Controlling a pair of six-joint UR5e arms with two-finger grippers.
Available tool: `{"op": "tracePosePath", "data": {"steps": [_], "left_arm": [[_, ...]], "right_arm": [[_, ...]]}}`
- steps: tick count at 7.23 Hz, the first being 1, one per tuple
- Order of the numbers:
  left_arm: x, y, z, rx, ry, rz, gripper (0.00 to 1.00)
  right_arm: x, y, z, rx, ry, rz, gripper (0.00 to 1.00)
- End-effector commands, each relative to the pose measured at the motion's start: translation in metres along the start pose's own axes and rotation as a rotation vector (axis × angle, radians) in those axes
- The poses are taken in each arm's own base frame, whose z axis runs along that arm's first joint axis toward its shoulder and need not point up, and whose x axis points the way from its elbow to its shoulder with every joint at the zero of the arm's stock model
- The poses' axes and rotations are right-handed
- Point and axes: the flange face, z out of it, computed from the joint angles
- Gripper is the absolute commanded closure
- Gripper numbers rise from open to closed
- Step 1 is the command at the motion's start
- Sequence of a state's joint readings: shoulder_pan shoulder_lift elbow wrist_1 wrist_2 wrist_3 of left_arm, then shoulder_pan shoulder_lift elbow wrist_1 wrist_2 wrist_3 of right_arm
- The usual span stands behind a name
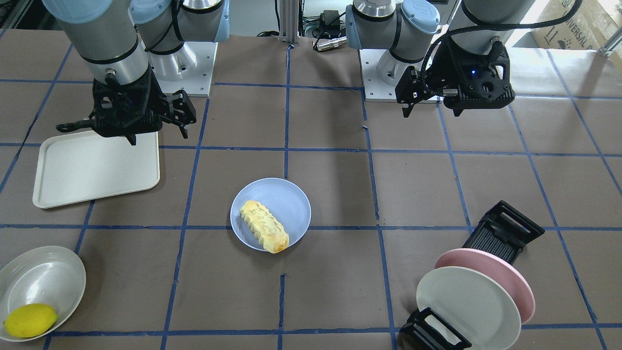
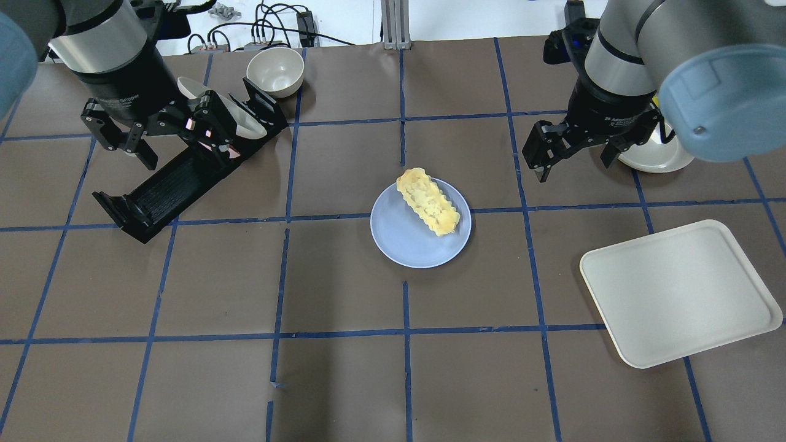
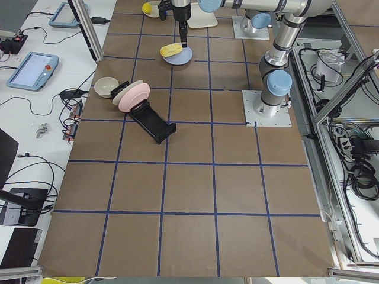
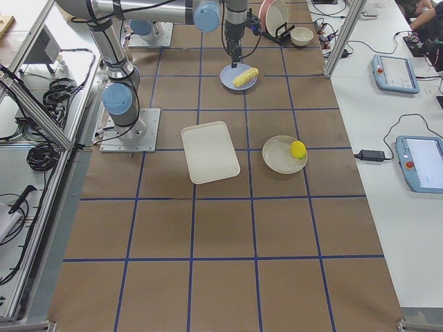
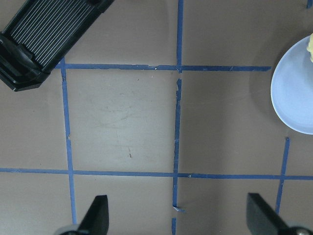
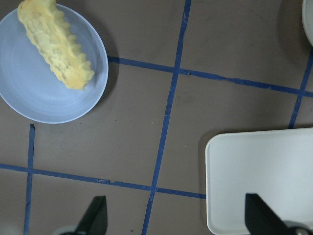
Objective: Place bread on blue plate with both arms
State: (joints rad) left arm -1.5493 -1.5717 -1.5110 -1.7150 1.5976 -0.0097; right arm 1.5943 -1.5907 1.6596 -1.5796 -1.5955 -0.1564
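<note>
The left black two-finger gripper (image 5: 178,216) has its jaws spread wide with nothing between them. It hangs over bare brown table paper, well off to the robot's left of the round pale blue matte plate (image 2: 405,242). The right black two-finger gripper (image 6: 176,216) is likewise spread and empty. It hangs well off to the plate's other side, between the plate and a cream rectangular tray (image 6: 259,181).

The oblong pale-yellow loaf of bread (image 2: 428,202) lies on the blue plate, free of both grippers. By the look of it the placing is done, and at most the arms' retreat is left.

The loaf lies diagonally across the half of the plate away from the robot. Its crust is bumpy with scalloped, ridged edges. Its browned end pokes slightly past the rim on the far side, so it sits off-centre but looks settled.
</note>
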Motion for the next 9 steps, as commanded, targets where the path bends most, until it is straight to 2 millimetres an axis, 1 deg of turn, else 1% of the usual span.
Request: {"op": "tracePosePath", "data": {"steps": [1,2,3,4,6,7,9], "left_arm": [[0.000,0.000,0.000,-0.001,0.002,-0.001,0.00],[0.000,0.000,0.000,-0.001,0.001,0.000,0.00],[0.000,-0.001,0.001,-0.002,0.001,0.000,0.00],[0.000,-0.001,0.002,-0.004,0.001,0.001,0.00],[0.000,-0.004,0.003,-0.004,0.002,0.000,0.00],[0.000,-0.007,0.006,-0.007,0.001,0.001,0.00],[0.000,-0.006,0.004,0.001,-0.001,0.000,0.00]], "right_arm": [[-0.001,0.009,-0.004,-0.045,-0.006,0.002,0.01],[-0.001,0.009,-0.002,-0.047,-0.006,0.002,0.01],[0.001,0.004,-0.002,-0.033,0.002,0.003,0.01],[0.002,0.004,0.003,-0.032,0.005,0.004,0.01],[-0.001,0.012,-0.007,-0.037,-0.001,0.001,0.01],[-0.001,0.018,-0.007,-0.041,0.006,0.001,0.01],[-0.001,0.018,-0.006,-0.041,0.006,0.001,0.01]]}}
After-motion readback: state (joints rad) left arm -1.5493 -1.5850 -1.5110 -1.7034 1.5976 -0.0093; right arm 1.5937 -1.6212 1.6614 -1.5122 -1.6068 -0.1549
